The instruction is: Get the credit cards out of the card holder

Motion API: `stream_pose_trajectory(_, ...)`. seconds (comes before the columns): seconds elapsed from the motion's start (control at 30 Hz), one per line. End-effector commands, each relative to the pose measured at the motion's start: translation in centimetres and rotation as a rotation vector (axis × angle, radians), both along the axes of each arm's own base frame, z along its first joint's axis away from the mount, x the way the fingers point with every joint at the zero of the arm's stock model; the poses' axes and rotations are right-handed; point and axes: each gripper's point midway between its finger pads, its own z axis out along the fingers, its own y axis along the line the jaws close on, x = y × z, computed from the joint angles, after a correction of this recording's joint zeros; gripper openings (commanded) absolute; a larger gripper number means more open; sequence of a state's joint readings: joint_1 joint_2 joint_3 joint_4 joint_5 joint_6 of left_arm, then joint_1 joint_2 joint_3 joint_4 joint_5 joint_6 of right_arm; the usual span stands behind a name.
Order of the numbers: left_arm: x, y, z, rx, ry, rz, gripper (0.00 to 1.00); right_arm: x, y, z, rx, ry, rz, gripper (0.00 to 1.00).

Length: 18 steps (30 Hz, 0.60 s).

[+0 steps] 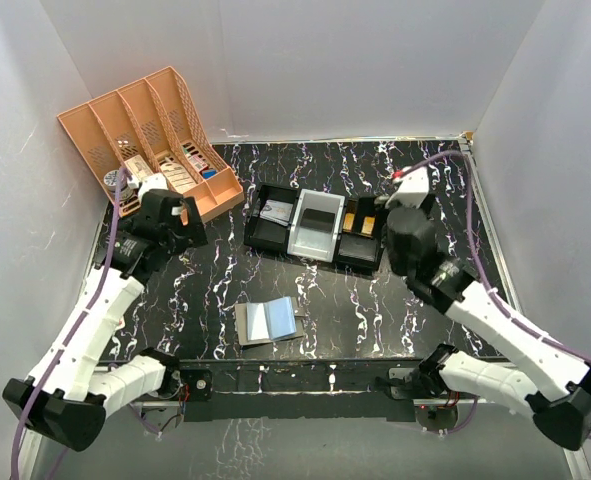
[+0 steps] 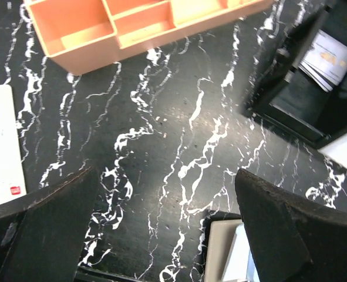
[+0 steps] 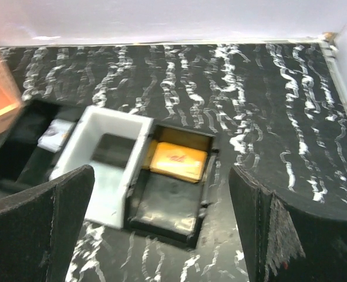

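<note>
Card holder (image 1: 270, 321) lies open, apart from black tray (image 1: 257, 238); left tool (image 2: 164, 170), by orange organiser (image 1: 100, 130), and right tool (image 3: 161, 170) released.

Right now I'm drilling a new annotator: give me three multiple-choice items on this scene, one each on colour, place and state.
1. The thin plastic card in the right-hand compartment of the black three-compartment tray is: A orange; B green; C blue.
2. The flat grey-brown folding card holder lies: A in that tray; B on the black marbled table, apart from the tray; C under the tray.
3. The card holder is: A folded shut; B open; C standing on edge.
Answers: 1 A, it shows orange in the right wrist view; 2 B, bare table surrounds it; 3 B, its grey-blue inside faces up.
</note>
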State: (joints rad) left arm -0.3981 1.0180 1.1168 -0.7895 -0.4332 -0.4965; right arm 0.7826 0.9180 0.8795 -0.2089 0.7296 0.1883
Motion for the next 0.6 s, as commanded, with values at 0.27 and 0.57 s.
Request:
stream_pose_trajectory(0.27, 0.2, 3.5, 8.9, -0.023, -0.191, 0.122, 0.99, 2.4, -5.4, 8.3, 0.155, 0.012, 0.091, 0.98)
stream_pose_trajectory(0.57, -1.0, 5.4, 13.6, -0.017, -0.344, 0.191, 0.99, 1.4, -5.1, 12.1, 0.186, -0.097, 0.135, 0.98)
